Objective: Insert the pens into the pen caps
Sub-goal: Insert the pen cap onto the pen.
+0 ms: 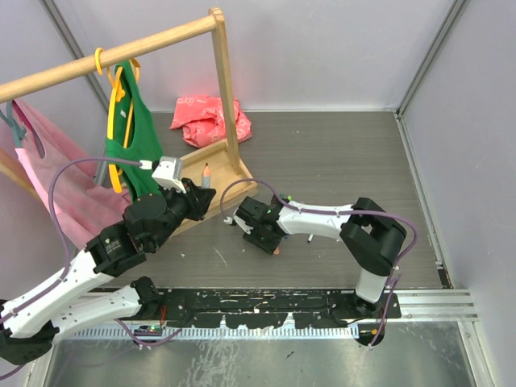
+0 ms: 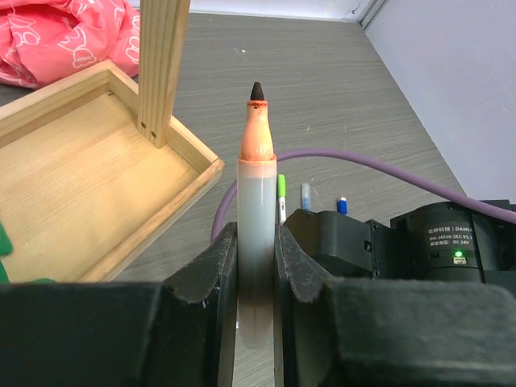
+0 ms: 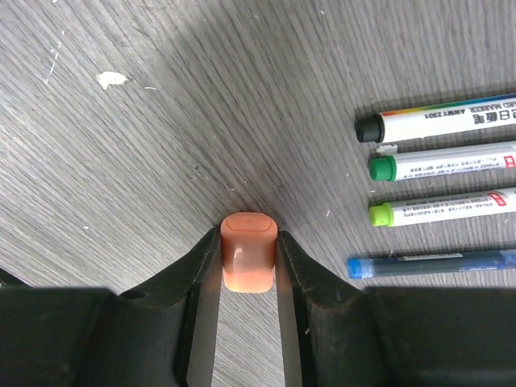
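Over the grey table (image 1: 339, 161), the left gripper (image 2: 256, 238) is clamping a grey-barrelled pen with an orange tip (image 2: 256, 185), long axis pointing to 12 o'clock seen from above; near its 5 o'clock, the right gripper (image 3: 249, 240) is pinching a short orange plastic cap (image 3: 249, 256).

Orange-tipped pen (image 2: 256, 242), grey barrel, clamped upright, tip bare; orange cap (image 3: 249, 251) pinched separately; four pens (image 3: 451, 166) lying parallel beside it.

Bright even light, soft diffuse shadows, mostly sharp, little glare
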### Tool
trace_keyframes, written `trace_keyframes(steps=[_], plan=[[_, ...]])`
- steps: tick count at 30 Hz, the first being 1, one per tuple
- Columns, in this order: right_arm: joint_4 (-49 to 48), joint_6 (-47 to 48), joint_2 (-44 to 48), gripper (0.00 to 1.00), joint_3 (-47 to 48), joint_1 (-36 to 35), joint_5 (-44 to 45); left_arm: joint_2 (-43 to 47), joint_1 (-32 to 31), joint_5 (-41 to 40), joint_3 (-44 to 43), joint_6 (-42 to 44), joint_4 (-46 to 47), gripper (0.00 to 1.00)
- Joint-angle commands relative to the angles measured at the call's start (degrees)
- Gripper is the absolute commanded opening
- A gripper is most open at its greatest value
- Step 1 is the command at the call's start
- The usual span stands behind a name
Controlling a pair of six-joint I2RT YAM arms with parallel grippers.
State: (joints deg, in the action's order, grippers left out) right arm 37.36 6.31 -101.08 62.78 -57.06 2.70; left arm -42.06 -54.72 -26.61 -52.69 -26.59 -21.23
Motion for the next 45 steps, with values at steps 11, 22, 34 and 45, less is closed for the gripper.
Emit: trace_keyframes(steps=[11, 22, 34, 45], plan=[[-5.1, -10.3, 17.9, 0.0, -0.2, 7.8, 3.5, 0.7, 0.3, 0.7, -0.9, 0.5, 3.6, 0.0], [-7.8, -26.9, 25.4, 0.0, 5.5, 9.0, 22.4, 0.9, 0.2, 10.9, 2.5, 5.1, 11.8, 0.0], [-28.0, -46.2, 40.5, 0.0, 0.2, 10.1, 24.5, -3.7, 0.2, 15.0, 0.5, 7.8, 13.5, 0.0], [-42.1, -62.9, 44.0, 0.0, -6.9, 10.1, 25.8, -12.0, 0.3, 19.0, -3.6, 10.6, 14.6, 0.0]])
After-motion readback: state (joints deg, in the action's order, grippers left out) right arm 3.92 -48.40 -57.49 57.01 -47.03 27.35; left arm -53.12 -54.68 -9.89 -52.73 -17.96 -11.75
